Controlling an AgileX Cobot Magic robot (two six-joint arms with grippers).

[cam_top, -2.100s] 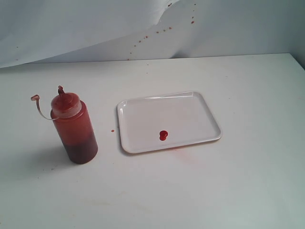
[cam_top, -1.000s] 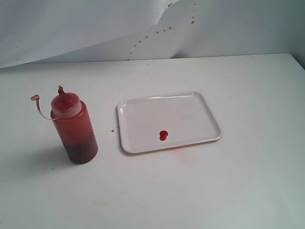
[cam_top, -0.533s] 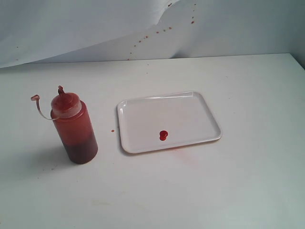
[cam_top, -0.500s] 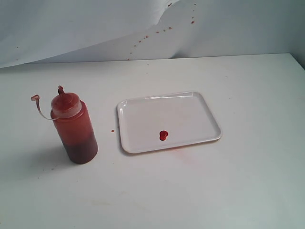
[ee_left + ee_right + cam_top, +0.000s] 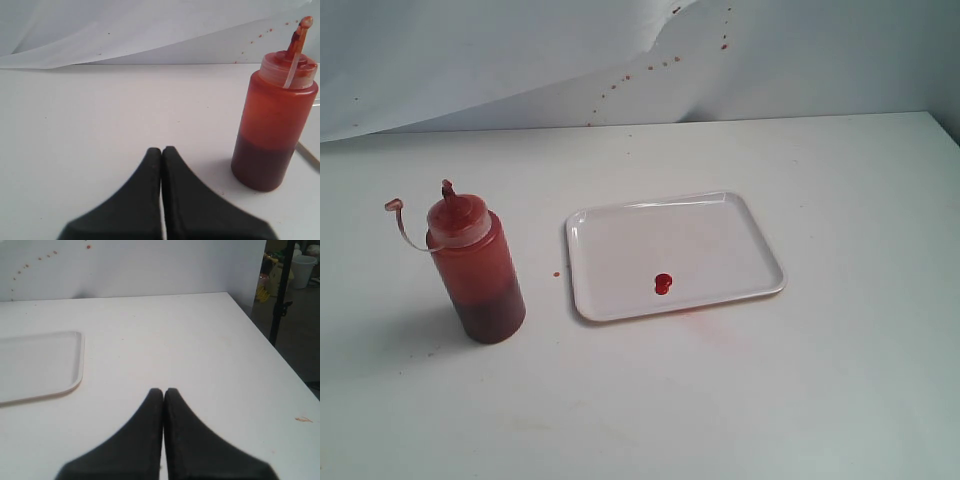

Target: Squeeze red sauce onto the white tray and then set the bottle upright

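Left fingers (image 5: pixel 142 200): pressed together, empty, over the table (image 5: pixel 75 125), with the bottle (image 5: pixel 274 120) upright nearby and not touched. Right fingers (image 5: pixel 142 440): pressed together, empty, high over the table, with the tray (image 5: pixel 40 365) off to the left. In the exterior view the tray lies flat just beside the bottle, with a sauce (image 5: pixel 663 284) blob near its camera-side edge.

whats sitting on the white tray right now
One small blob of red sauce lies on the white tray, toward its near edge. The rest is bare, and nothing hides any part of it.
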